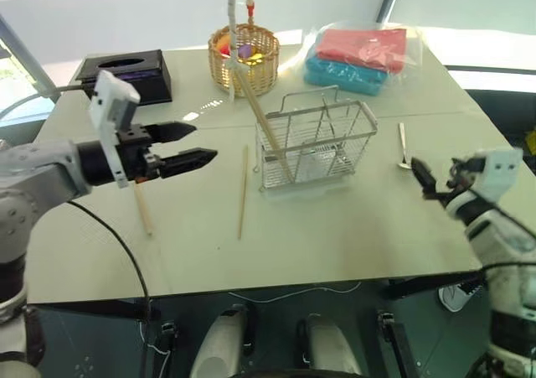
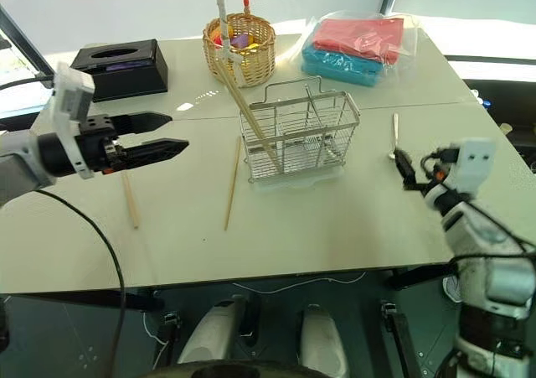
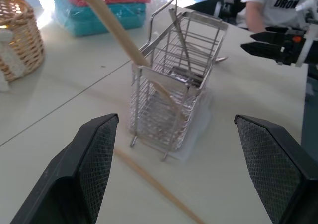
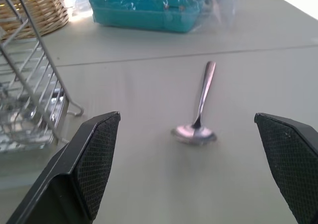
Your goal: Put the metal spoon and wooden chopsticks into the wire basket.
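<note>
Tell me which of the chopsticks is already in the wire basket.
The chopstick leaning out of the wire basket toward the wicker basket; the other two lie flat on the table.

The pale table [image 1: 352, 227] bears the wire basket [image 1: 316, 147], metal spoon [image 1: 403, 147], loose chopsticks [image 1: 243, 192], wicker basket [image 1: 244, 58] and tissue box [image 1: 126, 76].

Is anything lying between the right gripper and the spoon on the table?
Nothing visible does. The right gripper is open and faces the spoon, with only bare table between them. The wire basket stands off to one side, out of the way.
</note>
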### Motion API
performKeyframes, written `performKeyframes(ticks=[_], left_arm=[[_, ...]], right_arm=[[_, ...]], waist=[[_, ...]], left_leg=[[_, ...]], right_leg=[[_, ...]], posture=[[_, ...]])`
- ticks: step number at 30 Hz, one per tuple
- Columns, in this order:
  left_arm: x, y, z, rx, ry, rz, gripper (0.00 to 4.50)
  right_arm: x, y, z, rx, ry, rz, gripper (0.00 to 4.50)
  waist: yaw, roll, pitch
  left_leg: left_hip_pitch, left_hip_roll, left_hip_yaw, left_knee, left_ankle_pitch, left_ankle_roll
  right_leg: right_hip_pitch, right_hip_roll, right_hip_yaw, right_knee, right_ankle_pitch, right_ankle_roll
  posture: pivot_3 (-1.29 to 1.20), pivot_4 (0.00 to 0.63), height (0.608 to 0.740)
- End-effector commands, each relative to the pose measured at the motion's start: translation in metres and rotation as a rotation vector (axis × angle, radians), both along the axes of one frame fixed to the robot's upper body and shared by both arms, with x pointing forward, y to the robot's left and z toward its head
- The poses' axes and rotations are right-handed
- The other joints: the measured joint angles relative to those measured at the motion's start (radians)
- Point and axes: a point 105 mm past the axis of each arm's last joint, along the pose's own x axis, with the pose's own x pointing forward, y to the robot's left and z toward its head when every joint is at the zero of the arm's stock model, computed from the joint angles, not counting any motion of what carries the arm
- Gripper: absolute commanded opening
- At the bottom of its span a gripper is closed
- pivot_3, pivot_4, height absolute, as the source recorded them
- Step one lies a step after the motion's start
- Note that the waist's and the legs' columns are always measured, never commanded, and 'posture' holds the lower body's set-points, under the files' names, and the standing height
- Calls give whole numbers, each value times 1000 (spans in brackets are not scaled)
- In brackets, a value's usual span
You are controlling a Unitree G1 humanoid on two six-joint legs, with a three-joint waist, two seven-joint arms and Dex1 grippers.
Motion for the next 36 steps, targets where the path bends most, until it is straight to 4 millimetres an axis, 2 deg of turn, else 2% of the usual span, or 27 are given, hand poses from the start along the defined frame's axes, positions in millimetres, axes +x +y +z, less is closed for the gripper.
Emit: performKeyframes(ticks=[1,5,13,16,23,32,36], left_arm=[[-3,-12,5,-12,-22,-57,3949],[-4,-24,3,-37,-30,-96,3949],[0,-25,3,-33,-60,-49,3949],[-2,-24,4,-37,-72,-29,3949],[-7,-22,1,-46,-84,22,3949],[-7,-23,3,-63,-105,57,3949],[-9,-23,5,-70,-113,65,3949]], right_arm=[[8,1,17,-15,25,8,4500],[39,5,22,39,98,29,4500],[81,2,-7,27,271,106,4500],[90,-3,-12,24,325,128,4500],[105,-18,-5,64,352,79,4500],[112,-19,-19,124,407,30,4500],[113,-23,-20,87,408,-7,4500]], waist=[[1,-1,0],[-5,-1,1],[0,-2,1],[-4,-2,1],[-10,-2,2],[-21,-2,2],[-23,-2,2]], left_leg=[[0,0,0,0,0,0],[-1,0,0,1,0,0],[-3,0,1,3,0,1],[-3,0,1,4,1,1],[-2,0,1,6,0,1],[-2,0,1,6,0,1],[-2,0,1,6,0,1]], right_leg=[[0,0,0,0,0,0],[0,0,0,0,-1,-1],[0,0,0,-1,1,1],[1,0,0,-1,1,2],[1,0,0,0,1,2],[1,1,0,0,2,2],[1,1,0,0,2,2]], posture=[[0,150,740],[0,150,740],[0,150,740],[0,150,740],[0,150,740],[0,150,740],[0,150,740]])
